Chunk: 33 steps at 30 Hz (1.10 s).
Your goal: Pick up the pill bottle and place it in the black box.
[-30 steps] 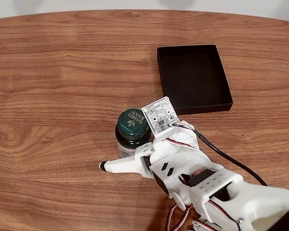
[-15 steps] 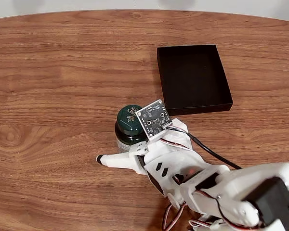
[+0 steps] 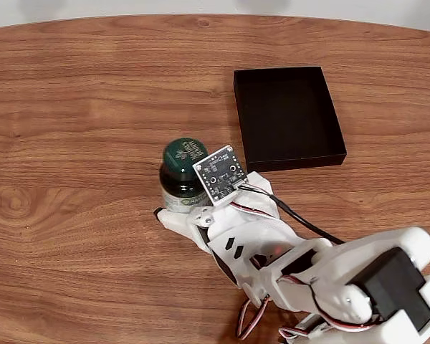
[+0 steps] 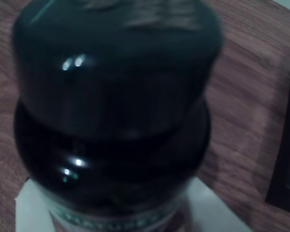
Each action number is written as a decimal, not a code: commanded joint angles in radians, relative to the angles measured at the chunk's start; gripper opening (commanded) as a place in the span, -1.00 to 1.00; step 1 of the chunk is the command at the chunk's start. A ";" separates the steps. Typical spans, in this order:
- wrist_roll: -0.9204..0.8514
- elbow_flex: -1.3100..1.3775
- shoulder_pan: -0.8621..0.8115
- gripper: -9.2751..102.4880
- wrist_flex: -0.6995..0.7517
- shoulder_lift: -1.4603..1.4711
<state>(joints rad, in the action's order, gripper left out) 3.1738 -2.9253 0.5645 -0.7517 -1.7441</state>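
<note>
I see the bottle (image 3: 180,172) upright on the table (image 3: 72,107), left of the box (image 3: 288,118) and apart from it. My end effector (image 3: 178,211) sits at its side; I cannot tell whether it grips. The wrist view has the bottle (image 4: 116,111) close up and blurred.

Fixed view: small dark green pill bottle (image 3: 180,174) stands upright on brown wooden table (image 3: 79,107), left of and nearer than shallow black rectangular box (image 3: 287,116). White gripper (image 3: 178,212) touches bottle's near side.

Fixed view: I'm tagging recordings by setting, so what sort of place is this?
Probably a home or office tabletop, not a lab: a round-edged wood-grain table, a pale wall strip behind it, and a dark green supplement pill bottle.
</note>
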 commanded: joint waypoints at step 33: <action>-0.009 0.002 -0.368 -0.55 0.328 -0.653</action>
<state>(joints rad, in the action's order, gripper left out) 3.1845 -3.0281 0.2454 -0.4341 -2.3608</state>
